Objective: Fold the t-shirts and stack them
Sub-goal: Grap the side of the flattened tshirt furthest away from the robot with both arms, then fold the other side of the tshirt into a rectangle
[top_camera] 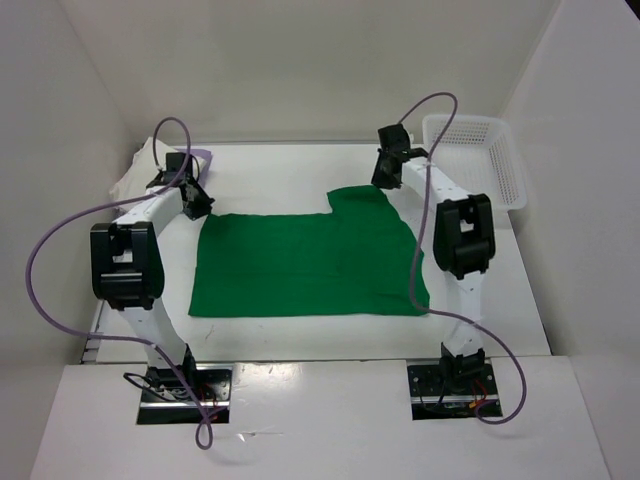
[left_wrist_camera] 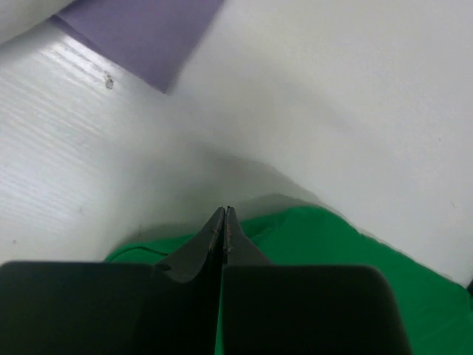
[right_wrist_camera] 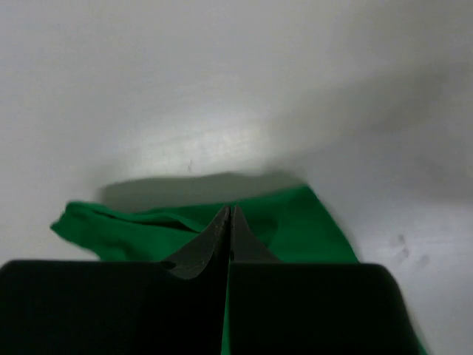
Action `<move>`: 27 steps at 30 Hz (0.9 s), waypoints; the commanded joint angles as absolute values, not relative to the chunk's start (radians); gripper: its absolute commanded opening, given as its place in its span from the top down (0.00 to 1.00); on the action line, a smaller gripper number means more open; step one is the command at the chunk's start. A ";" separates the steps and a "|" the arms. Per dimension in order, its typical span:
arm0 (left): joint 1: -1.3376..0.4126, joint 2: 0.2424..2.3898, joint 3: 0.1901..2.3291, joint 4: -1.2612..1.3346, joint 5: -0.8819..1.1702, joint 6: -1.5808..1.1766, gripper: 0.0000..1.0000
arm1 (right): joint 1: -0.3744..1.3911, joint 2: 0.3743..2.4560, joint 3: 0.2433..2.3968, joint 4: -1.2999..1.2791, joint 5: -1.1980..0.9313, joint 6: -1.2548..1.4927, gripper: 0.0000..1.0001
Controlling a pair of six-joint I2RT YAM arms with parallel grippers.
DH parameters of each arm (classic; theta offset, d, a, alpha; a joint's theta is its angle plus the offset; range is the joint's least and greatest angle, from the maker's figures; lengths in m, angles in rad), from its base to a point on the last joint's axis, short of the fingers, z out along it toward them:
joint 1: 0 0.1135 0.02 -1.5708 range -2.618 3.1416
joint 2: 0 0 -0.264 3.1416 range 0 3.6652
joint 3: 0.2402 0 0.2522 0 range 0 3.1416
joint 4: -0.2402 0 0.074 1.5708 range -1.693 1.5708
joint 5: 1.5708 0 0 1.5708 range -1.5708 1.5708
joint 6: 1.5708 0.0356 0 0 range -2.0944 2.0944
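The bright green t-shirt (top_camera: 310,262) lies spread flat on the middle of the table. My left gripper (top_camera: 196,203) is at its far left corner, with its jaws shut on the cloth edge (left_wrist_camera: 310,237). My right gripper (top_camera: 385,178) is at the far right corner, with its jaws shut on the puckered green cloth (right_wrist_camera: 295,222). The cream white t-shirt (top_camera: 135,172) and the lavender purple t-shirt (top_camera: 203,155) lie bunched at the far left corner of the table. The lavender one also shows in the left wrist view (left_wrist_camera: 140,29).
A white mesh basket (top_camera: 480,150) stands at the far right, just beyond my right arm. White walls close in the table at the back and both sides. Bare table shows beyond the green t-shirt and in front of it.
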State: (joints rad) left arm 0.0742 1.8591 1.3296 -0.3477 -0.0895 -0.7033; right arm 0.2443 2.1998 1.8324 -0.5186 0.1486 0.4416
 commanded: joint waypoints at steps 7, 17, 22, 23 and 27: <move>0.126 1.684 1.184 -0.399 -0.123 -0.644 1.00 | 0.232 1.618 1.297 -0.509 0.121 0.541 1.00; 0.156 1.606 1.089 -0.417 -0.092 -0.653 1.00 | 0.222 1.269 1.037 -0.713 0.121 0.542 1.00; 0.166 1.542 1.055 -0.446 -0.055 -0.653 1.00 | 0.238 1.241 1.107 -0.842 0.127 0.551 0.99; 0.166 1.530 1.055 -0.456 -0.055 -0.653 1.00 | 0.238 1.252 1.121 -0.868 0.127 0.551 0.99; 0.186 1.520 1.046 -0.469 -0.055 -0.653 1.00 | 0.238 1.252 1.131 -0.974 0.091 0.551 0.99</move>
